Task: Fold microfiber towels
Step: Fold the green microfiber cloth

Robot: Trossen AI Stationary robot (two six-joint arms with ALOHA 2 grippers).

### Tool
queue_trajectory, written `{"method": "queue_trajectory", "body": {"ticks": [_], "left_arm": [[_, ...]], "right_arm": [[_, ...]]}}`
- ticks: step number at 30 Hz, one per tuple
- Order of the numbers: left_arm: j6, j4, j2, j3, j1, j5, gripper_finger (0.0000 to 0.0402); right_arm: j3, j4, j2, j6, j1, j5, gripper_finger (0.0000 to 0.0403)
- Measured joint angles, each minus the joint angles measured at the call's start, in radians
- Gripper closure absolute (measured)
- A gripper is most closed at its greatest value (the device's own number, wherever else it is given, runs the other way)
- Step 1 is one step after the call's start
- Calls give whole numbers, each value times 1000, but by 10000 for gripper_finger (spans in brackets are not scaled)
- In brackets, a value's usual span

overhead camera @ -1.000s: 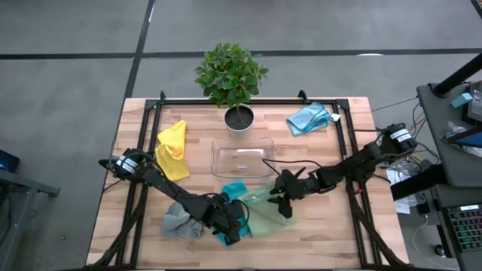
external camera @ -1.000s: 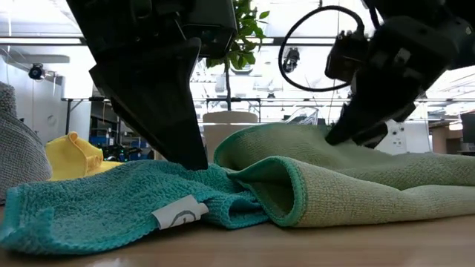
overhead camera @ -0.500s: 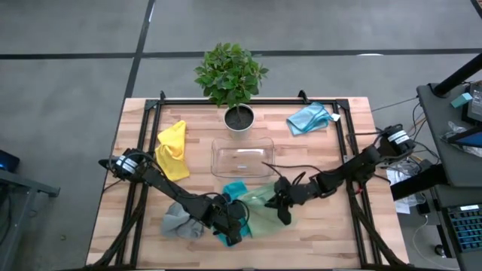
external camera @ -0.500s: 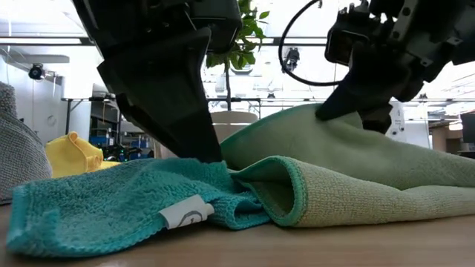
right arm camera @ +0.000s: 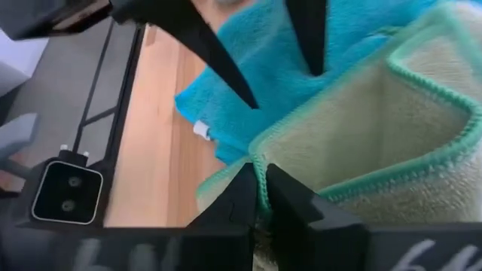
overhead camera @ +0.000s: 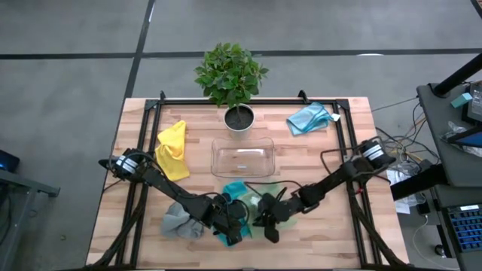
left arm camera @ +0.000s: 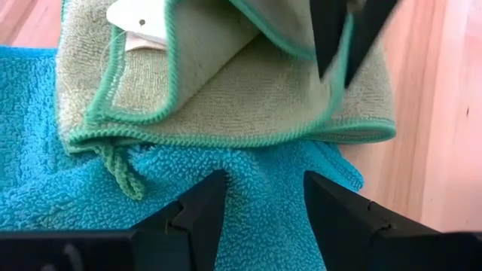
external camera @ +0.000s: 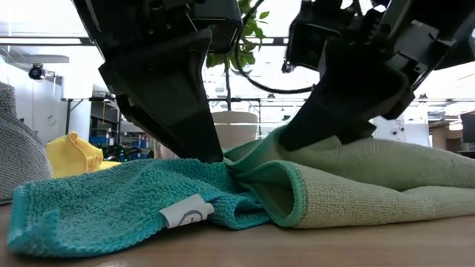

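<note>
To fold the sage green towel (overhead camera: 263, 205) well, its pinched hem should travel flat and square to the opposite edge, while the teal towel (overhead camera: 235, 190) beneath it at the table's front middle stays pinned. The left gripper (overhead camera: 235, 228) presses on the teal towel with fingers spread; the right gripper (overhead camera: 269, 226), just beside it, pinches the green hem (right arm camera: 260, 175) tight
</note>
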Motion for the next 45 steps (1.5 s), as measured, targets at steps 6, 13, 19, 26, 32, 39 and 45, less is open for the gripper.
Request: {"method": "queue_trajectory", "body": {"ticks": [6,13,19,26,32,39,45], "left_arm": [[0,0,0,0,0,0,236],[1,-10,0,0,0,2,236],[13,-19,-2,10,-1,33,236],[97,-17,-16,47,-2,56,236],[164,-18,-49,57,-2,52,236],[240,-17,-75,53,4,-38,236],[293,-23,-74,46,37,-111,236]], "right_arm": [[56,-41,28,-3,13,-11,328],[113,-123,26,-26,37,-84,262],[171,-290,2,-59,64,-83,243],[194,-388,-50,-99,100,-77,246],[165,-446,-132,-134,134,-41,259],[72,-454,-253,-153,175,43,263],[-24,-441,-334,-150,185,169,263]]}}
